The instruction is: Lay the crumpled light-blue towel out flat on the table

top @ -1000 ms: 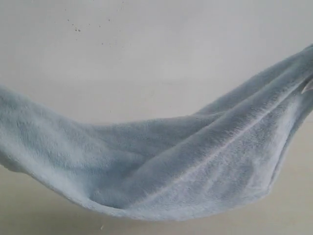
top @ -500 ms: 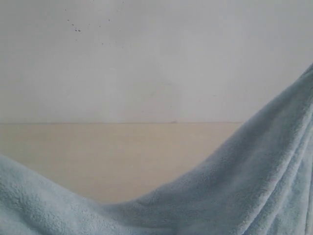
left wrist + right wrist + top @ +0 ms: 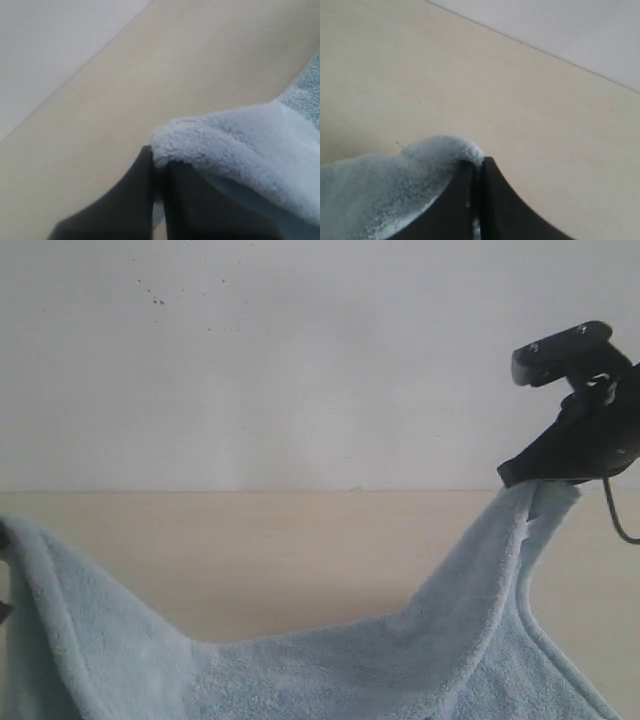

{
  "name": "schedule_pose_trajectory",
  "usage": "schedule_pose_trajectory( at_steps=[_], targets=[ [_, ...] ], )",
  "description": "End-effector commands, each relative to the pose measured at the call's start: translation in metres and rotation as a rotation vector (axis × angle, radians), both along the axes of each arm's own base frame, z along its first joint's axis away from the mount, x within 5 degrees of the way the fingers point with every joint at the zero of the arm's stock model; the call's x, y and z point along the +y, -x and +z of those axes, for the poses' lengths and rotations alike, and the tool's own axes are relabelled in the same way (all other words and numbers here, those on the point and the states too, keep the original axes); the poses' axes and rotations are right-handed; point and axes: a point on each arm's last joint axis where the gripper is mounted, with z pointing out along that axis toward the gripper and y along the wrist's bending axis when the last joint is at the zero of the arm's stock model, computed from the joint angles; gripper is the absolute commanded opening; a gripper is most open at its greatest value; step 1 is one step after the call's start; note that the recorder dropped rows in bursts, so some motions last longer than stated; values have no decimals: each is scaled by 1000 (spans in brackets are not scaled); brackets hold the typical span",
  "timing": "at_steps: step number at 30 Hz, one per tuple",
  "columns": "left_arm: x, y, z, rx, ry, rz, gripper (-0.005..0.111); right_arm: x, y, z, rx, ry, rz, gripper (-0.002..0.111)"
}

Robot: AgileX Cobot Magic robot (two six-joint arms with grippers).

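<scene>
The towel hangs as one sagging sheet above the bench, held up at two corners, one toward the bench's left edge and one toward its right edge; its dip is lowest between them; the bottom of the exterior view cuts off the lower part of the cloth, so it cannot be told whether any of it touches the bench; the bench's near edge and its corners are hidden or out of frame, and only the far edge shows, where it meets the white wall; the left arm is almost wholly cut off in the exterior view, with only a dark sliver at the frame's border beside the cloth.

The right jaws are clamped on the raised right corner of the towel, high over the bench; in the right wrist view the two dark fingers stand together with only a thin slit between them, and a fluffy fold bulges beside their tips; the left jaws are likewise closed on the left corner, the fingers pressed together under a thick roll of pile.

Counted: one towel, one bench, two pairs of jaws, two held corners; a small black camera sits atop the right arm, and one thin cable loops below it; a few tiny specks mark the wall.
</scene>
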Motion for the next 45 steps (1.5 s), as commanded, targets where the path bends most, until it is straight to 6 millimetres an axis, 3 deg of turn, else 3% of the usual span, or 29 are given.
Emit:
schedule_pose_trajectory(
  at_steps=[1,5,7,9,12,18,23,27,31,32,35,40,45],
  targets=[
    [-11,-34,-41,80,22,0,4,6,-18,-26,-22,12,34,1],
    [-12,-53,-73,189,66,69,4,7,-24,-44,24,30,44,18],
    [-13,-58,-84,223,67,78,4,7,-25,-50,37,33,46,36],
    [-15,-62,-86,229,72,83,4,7,-26,-51,35,33,46,50],
    [-15,-66,-81,234,100,121,4,6,-22,-44,41,17,24,60],
    [-15,-68,-77,255,144,181,4,-7,7,-11,123,127,10,59],
    [-16,-67,-78,271,186,209,4,-28,33,-12,371,268,-92,59],
    [-17,-67,-78,279,212,226,4,-23,53,-26,623,206,-76,59],
    [-17,-66,-79,294,238,249,4,-13,77,-59,778,139,117,41],
    [-17,-66,-79,294,238,249,4,-14,85,-75,782,155,154,37],
    [-17,-67,-78,286,242,245,4,-14,86,-96,666,155,180,36],
    [-18,-67,-78,278,246,242,4,-14,84,-108,554,141,167,37],
    [-17,-66,-79,291,219,230,4,-20,76,-130,607,41,-69,37]
  ],
)
